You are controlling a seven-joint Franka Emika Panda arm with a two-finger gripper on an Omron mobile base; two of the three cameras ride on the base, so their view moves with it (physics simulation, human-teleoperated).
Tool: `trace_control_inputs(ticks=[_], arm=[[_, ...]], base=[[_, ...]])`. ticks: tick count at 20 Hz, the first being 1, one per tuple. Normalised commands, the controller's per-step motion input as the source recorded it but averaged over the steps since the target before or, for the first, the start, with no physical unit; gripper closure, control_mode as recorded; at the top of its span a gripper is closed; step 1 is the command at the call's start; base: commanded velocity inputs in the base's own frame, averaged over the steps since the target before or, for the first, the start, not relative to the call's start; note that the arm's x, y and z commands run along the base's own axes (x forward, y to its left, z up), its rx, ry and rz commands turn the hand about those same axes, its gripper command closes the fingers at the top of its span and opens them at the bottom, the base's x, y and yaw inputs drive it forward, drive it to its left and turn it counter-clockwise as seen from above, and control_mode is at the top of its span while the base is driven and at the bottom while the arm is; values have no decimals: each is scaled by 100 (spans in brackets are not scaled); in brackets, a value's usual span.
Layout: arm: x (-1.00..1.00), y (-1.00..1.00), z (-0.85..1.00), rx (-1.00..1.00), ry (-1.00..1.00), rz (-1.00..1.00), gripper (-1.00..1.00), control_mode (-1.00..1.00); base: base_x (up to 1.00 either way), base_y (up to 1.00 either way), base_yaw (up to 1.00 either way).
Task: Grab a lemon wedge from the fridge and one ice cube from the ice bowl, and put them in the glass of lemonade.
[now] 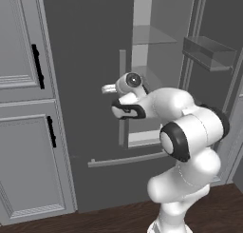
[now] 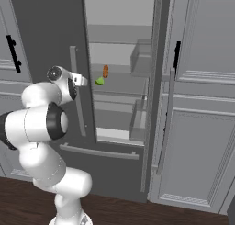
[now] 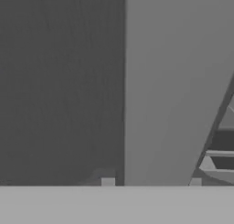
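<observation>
Inside the fridge (image 2: 50,26), the glass shelf (image 2: 128,84) at mid height carries two small things. The lemon wedge (image 2: 99,81) lies near the shelf's front left edge. The orange carrot-like stick (image 2: 105,71) stands just behind the wedge, slightly to its right, close but apart from it.

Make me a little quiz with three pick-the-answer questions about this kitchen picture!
1. Where is the lemon wedge?
A. on a shelf inside the fridge
B. on the floor
C. in the jaws

2. What colour is the stick beside the wedge?
A. blue
B. orange
C. white

3. How is the fridge's right door?
A. shut
B. taken off
C. swung open

Answers:
1 A, the wedge lies on a glass shelf.
2 B, the right base view shows it orange.
3 C, the shelves inside are in plain sight.
</observation>
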Motion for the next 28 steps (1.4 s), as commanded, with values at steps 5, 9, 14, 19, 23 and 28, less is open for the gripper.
trace_control_inputs(ticks=[5,9,14,19,23,28], arm=[[-79,89,42,0,5,13,100,-100],[-100,97,55,-7,10,17,100,-100],[-92,100,71,-13,14,21,100,-100],[-95,87,62,-10,3,18,100,-100],[-100,6,25,0,-11,3,100,-100],[-83,-56,27,11,-20,-4,100,-100]], base=[[0,0,0],[0,0,0],[0,0,0],[0,0,0],[0,0,0],[0,0,0]])
